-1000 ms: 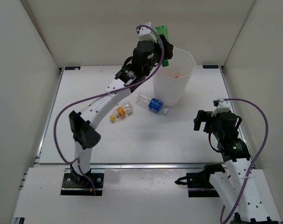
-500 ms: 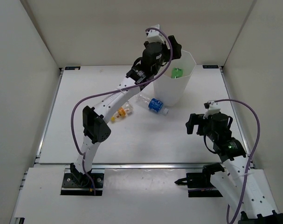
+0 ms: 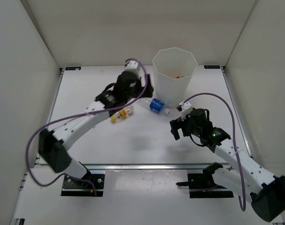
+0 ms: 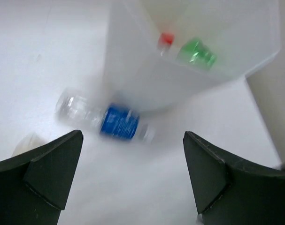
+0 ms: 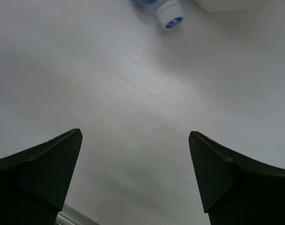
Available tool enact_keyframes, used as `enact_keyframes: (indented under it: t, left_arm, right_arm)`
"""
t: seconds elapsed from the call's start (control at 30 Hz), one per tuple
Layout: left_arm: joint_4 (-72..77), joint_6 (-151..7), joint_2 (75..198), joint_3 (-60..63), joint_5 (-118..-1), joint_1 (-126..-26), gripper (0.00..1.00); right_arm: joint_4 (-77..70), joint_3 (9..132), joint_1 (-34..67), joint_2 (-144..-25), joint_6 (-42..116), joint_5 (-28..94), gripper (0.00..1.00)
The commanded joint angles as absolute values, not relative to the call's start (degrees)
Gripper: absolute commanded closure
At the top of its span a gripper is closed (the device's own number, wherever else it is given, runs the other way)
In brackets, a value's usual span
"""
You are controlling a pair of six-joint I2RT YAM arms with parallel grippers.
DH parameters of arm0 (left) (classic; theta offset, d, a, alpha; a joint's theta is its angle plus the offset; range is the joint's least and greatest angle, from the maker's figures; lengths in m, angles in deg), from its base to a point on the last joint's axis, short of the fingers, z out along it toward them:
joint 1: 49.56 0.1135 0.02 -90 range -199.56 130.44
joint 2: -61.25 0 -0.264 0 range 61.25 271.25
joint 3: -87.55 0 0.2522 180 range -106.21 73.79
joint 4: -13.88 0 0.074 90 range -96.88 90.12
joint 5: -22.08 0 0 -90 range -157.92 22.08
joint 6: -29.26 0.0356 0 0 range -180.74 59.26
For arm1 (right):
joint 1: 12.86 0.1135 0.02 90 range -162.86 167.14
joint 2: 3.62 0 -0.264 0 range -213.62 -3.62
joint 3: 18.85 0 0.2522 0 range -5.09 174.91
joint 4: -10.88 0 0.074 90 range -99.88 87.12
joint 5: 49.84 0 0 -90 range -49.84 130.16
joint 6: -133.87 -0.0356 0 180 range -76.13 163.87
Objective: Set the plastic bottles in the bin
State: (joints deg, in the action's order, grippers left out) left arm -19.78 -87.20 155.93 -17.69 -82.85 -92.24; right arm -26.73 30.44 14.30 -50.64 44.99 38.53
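left gripper (image 4: 133, 135): I read the jaws as wide apart with nothing between them; it hangs high over the table (image 3: 133, 140).
bin (image 3: 174, 86): upright, just ahead of the left gripper and slightly to its right.
in bin: green bottle (image 4: 196, 52) and a red cap (image 4: 166, 38) show through the wall.
blue bottle (image 4: 119, 123): on its side, straight ahead of the left fingers, at the bin's foot; can't tell if they touch.
yellow bottle (image 3: 121, 113): lying by the left wrist, on its near side.
right gripper (image 5: 135, 132): jaws wide, empty, over bare table; the blue bottle's cap end lies ahead of it, apart.
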Motion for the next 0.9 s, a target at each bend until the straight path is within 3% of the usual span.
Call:
enact_keyframes:
  t: [0.0, 0.2, 0.37, 0.57, 0.87]
  left_arm:
    - [-26.14, -87.61, 139.18, 4.45, -78.38, -88.08, 0.01]
    - [-37.48, -96.07, 115.07, 27.79, -75.56, -77.26, 0.01]
    - [-47.24, -101.26, 97.84, 28.0, -78.29, -69.97, 0.01]
    - [-52.78, -101.34, 96.49, 28.08, -75.13, -70.56, 0.01]
    - [-53.84, -100.12, 97.72, 26.59, -72.05, -69.61, 0.01]
  right_arm:
    - [-18.53, 33.84, 19.03, -57.56, 51.42, 34.64, 0.06]
    - [-13.7, 43.06, 27.13, -73.81, 59.67, 37.68, 0.06]
    - [-9.47, 51.66, 27.14, -86.75, 68.9, 43.4, 0.06]
    - [-3.33, 56.44, 28.18, -97.39, 80.68, 43.68, 0.07]
    - [-1.47, 66.7, 25.81, -110.3, 82.72, 46.58, 0.09]
